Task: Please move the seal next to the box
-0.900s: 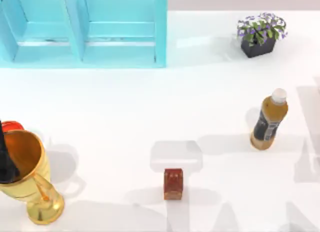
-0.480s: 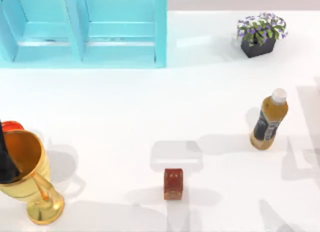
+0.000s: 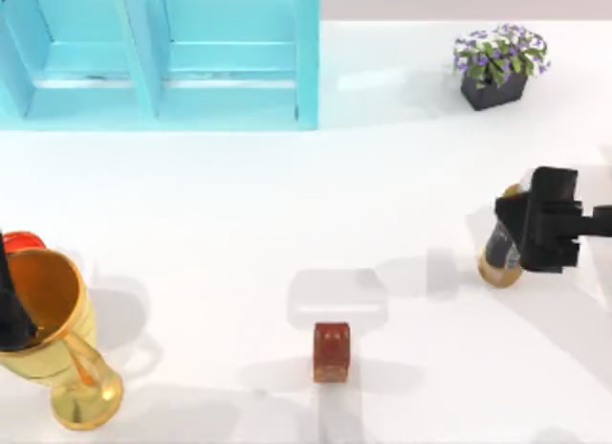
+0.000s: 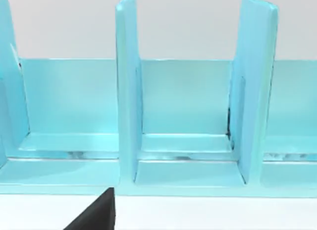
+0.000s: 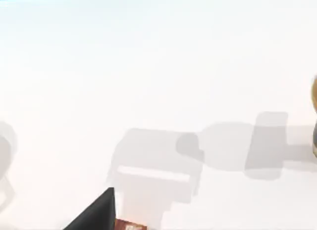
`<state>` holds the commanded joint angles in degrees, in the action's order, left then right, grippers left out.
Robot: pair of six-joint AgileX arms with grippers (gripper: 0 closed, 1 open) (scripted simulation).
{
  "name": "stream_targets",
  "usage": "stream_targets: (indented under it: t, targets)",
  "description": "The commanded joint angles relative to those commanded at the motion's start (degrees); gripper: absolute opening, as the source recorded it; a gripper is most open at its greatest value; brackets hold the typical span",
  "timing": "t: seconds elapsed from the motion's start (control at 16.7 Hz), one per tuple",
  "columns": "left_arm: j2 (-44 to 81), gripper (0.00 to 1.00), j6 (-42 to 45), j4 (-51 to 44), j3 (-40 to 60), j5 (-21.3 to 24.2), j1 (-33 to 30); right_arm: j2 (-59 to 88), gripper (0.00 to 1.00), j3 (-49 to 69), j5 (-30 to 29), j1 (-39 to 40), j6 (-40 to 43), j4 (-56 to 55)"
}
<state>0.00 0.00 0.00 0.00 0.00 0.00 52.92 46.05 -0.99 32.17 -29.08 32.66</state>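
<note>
The seal [image 3: 331,351], a small dark-red block with a paler base, stands upright on the white table near the front middle; a sliver of it [image 5: 130,226] shows in the right wrist view. The box [image 3: 163,56] is the large turquoise one at the back left, also in the left wrist view [image 4: 183,106]. My right gripper [image 3: 521,222] reaches in from the right edge, above the amber bottle [image 3: 497,260] and well to the right of the seal. A black edge of my left gripper [image 4: 96,216] faces the box.
A golden goblet [image 3: 57,339] stands at the front left with a red object [image 3: 13,281] behind it. A potted plant [image 3: 497,66] with purple flowers sits at the back right. Open table lies between the seal and the box.
My right arm has come into the top view from the right and now covers the upper part of the bottle. The seal has not moved.
</note>
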Motion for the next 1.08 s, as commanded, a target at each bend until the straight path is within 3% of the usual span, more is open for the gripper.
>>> stream_targets:
  t: [0.3, 0.6, 0.84, 1.08]
  targets:
    - [0.0, 1.0, 0.0, 0.0, 0.0, 0.0, 0.0, 29.74, 1.0, 23.36, 0.01, 11.69, -12.21, 18.9]
    - [0.0, 1.0, 0.0, 0.0, 0.0, 0.0, 0.0, 52.54, 1.0, 42.84, 0.49, 17.62, -19.99, 32.96]
    - [0.0, 1.0, 0.0, 0.0, 0.0, 0.0, 0.0, 62.32, 1.0, 52.17, 0.82, 19.04, -22.82, 39.18]
    - [0.0, 1.0, 0.0, 0.0, 0.0, 0.0, 0.0, 63.99, 1.0, 53.76, 0.88, 19.14, -23.21, 40.22]
